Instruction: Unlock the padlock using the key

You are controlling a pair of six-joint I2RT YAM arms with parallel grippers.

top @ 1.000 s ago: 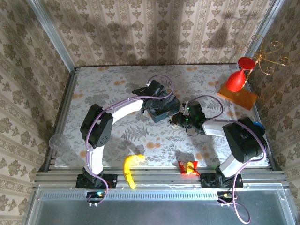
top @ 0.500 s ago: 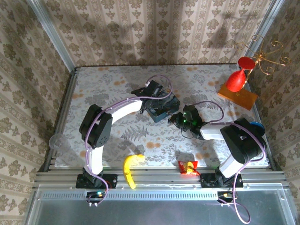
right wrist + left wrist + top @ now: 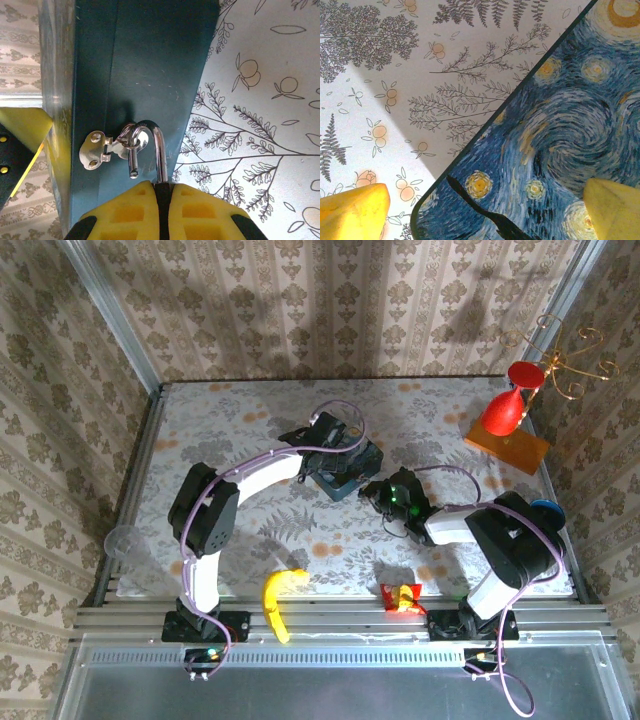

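Holding the Little Lock on the Blue Box

The right gripper [image 3: 161, 212] has its yellow fingers pinched tight on the padlock [image 3: 159, 150], so just the shiny loop sticks out. That loop hooks through the latch [image 3: 97, 152] on the right side of the tin box [image 3: 350, 472], near the middle of the table [image 3: 230, 420]. One end of the loop hangs free, so I think the lock may be open. The left gripper [image 3: 482, 212] is spread wide over the painted lid, probably to stop the box sliding. The lid is down, so what is inside is hidden.
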